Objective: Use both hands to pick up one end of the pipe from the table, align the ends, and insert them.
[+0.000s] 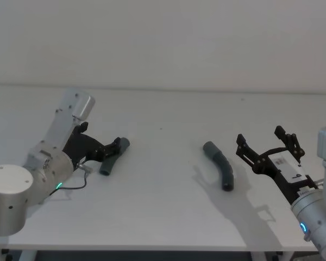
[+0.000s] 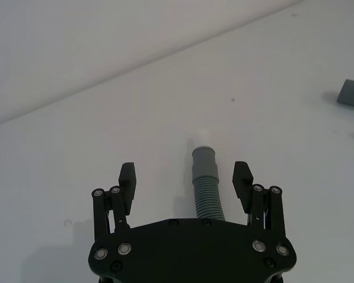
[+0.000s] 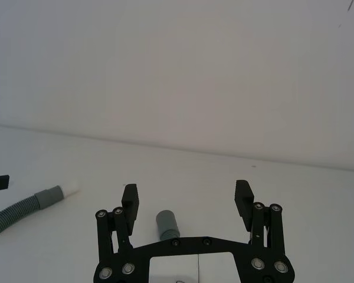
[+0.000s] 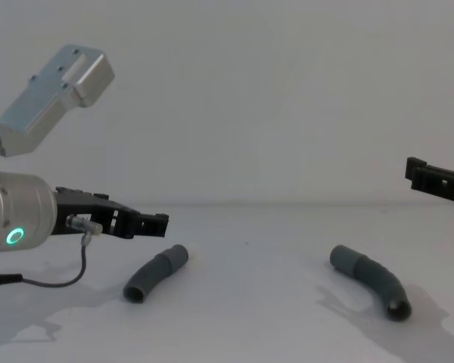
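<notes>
Two dark grey pipe pieces lie on the white table (image 1: 163, 217). The left piece (image 1: 112, 159) (image 4: 155, 272) rests under my left gripper (image 1: 118, 144) (image 4: 155, 221). That gripper is open and hovers just above it. In the left wrist view the piece's cuff end (image 2: 203, 162) sticks out between the spread fingers (image 2: 128, 174). The right piece (image 1: 220, 165) (image 4: 371, 280) lies curved at centre right. My right gripper (image 1: 261, 138) (image 3: 187, 191) is open, raised to the right of it. The piece's far cuff (image 3: 167, 223) shows between the fingers.
A black cable (image 1: 76, 187) loops from the left gripper back to the arm. A pale wall (image 1: 163, 38) stands behind the table's far edge. Bare white surface lies between the two pieces (image 1: 163, 163).
</notes>
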